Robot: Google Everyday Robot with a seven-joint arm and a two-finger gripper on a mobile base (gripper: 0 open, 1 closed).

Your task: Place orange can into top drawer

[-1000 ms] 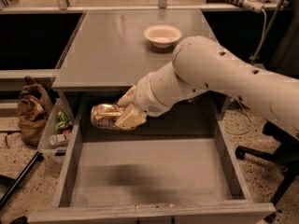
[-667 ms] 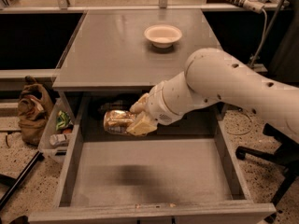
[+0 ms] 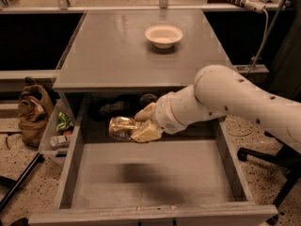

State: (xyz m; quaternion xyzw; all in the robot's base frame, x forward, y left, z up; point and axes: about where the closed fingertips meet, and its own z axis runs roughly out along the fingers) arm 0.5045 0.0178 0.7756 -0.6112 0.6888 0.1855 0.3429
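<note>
The orange can (image 3: 121,127) is shiny gold-orange and lies on its side in my gripper (image 3: 141,125). The gripper's pale fingers (image 3: 146,133) are shut on the can's right end. The can hangs over the back part of the open top drawer (image 3: 155,173), just under the table's front edge and above the drawer's flat grey bottom. My white arm (image 3: 235,102) reaches in from the right. A dark shadow lies on the drawer bottom in front of the can.
A white bowl (image 3: 163,35) stands on the grey tabletop (image 3: 117,51) at the back. A brown bag (image 3: 33,112) and a bin of small items (image 3: 59,131) sit on the floor left of the drawer. A black chair base (image 3: 273,164) is at the right.
The arm has swung right and lowered, carrying the can from the drawer's left side toward its back middle. The grip on the can is unchanged.
</note>
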